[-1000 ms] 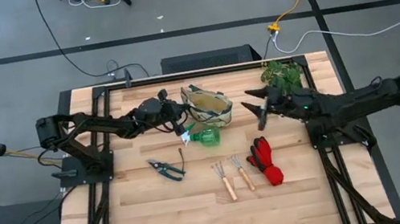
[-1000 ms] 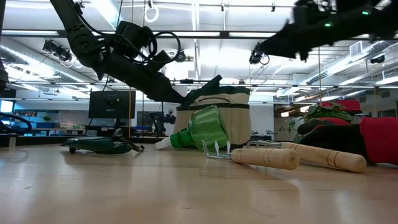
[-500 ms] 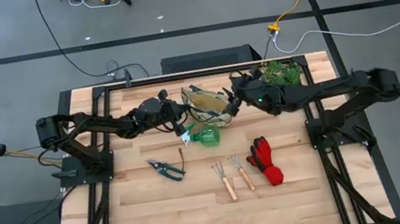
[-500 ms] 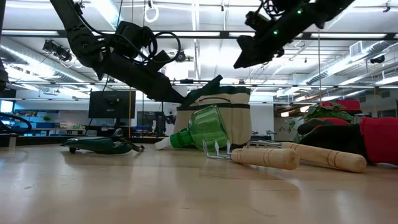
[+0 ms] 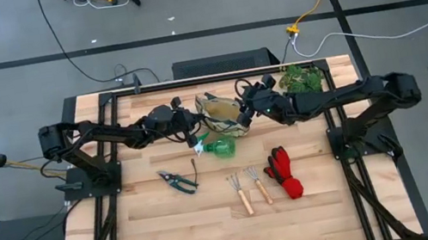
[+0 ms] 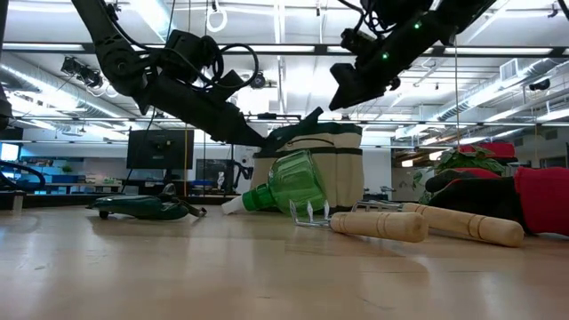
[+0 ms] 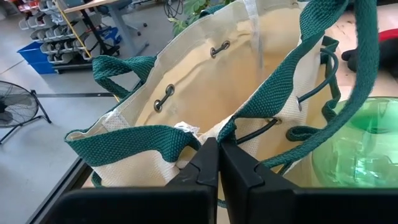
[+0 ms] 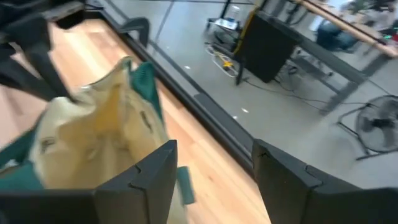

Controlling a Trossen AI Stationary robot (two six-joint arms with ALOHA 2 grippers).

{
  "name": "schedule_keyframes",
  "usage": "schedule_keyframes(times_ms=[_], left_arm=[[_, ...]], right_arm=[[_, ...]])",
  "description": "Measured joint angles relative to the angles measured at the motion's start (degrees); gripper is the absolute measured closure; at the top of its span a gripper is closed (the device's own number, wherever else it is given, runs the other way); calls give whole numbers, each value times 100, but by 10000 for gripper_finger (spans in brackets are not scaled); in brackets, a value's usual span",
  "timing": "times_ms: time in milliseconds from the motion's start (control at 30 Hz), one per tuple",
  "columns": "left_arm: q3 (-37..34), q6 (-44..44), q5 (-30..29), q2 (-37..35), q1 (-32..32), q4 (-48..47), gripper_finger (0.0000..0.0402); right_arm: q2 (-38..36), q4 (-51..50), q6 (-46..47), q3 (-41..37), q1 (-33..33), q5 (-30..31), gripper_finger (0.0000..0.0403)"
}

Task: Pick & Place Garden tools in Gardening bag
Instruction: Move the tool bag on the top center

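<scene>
The beige gardening bag [image 5: 222,112] with green trim stands on its base at the far middle of the table, mouth up. My left gripper [image 5: 195,124] is shut on its left rim. My right gripper [image 6: 343,90] hangs open just above the bag's right side, touching nothing. The green spray bottle [image 5: 219,147] lies on its side against the bag's near face. Nearer lie the pruning shears [image 5: 178,181], two wooden-handled rakes [image 5: 248,188] and the red-and-black gloves [image 5: 284,174]. My left gripper pinches the bag's green-trimmed rim [image 7: 186,140] at the left side of the mouth between its two fingers. The fingers come from the table's left, slanting a little downward. The bag stays upright on the table, and its mouth [image 7: 217,81] gapes open.
A leafy plant [image 5: 300,79] stands at the far right corner, close behind my right arm. A black frame rail [image 5: 190,81] runs along the far edge. The near half of the wooden table [image 5: 215,233] lies on the near side of the tools.
My right gripper has swung from above the gloves' far side toward the table's left and far edge, over to the bag's right side, turning as it went and staying open. The bag and the tools have kept their places.
</scene>
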Motion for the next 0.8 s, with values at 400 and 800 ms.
schedule_keyframes(times_ms=[400,800], left_arm=[[0,-2,36,0,-9,-2,391],[0,-4,137,0,-9,1,389]], right_arm=[[4,-287,255,0,56,-657,195],[4,-747,443,0,-352,-1375,195]])
